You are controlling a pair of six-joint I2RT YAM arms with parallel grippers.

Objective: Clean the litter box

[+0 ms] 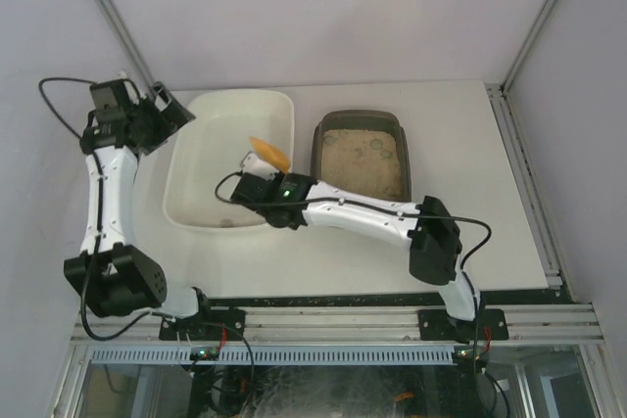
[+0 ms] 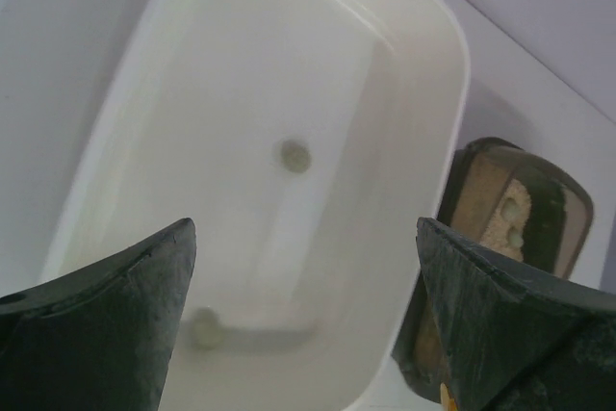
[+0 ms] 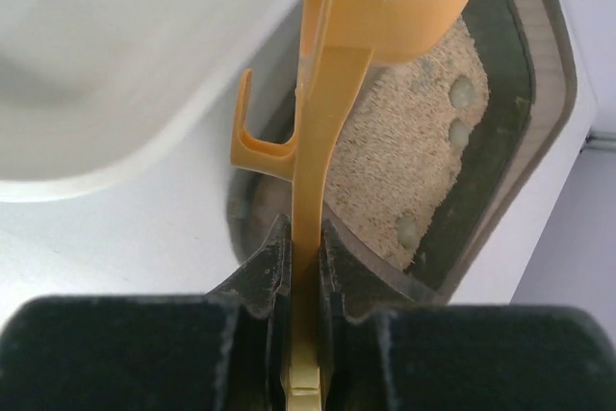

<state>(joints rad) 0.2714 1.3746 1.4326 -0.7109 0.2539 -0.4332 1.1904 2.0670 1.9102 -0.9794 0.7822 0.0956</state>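
The litter box (image 1: 360, 117) is a dark tray of beige sandy litter, right of centre on the table. In the right wrist view the litter box (image 3: 505, 113) holds three pale lumps (image 3: 461, 93) on the sand. My right gripper (image 1: 257, 168) (image 3: 305, 238) is shut on the handle of an orange scoop (image 1: 269, 152) (image 3: 332, 103). The scoop's head hangs over the right rim of the white tub (image 1: 240, 95). My left gripper (image 1: 171, 110) (image 2: 303, 228) stands wide open above the tub's far left corner, holding nothing.
Two pale lumps (image 2: 295, 155) lie on the floor of the white tub (image 2: 221, 93). The litter box (image 2: 510, 218) shows at the right of the left wrist view. The right arm's forearm (image 1: 362, 214) stretches across in front of the litter box. Purple walls enclose the table.
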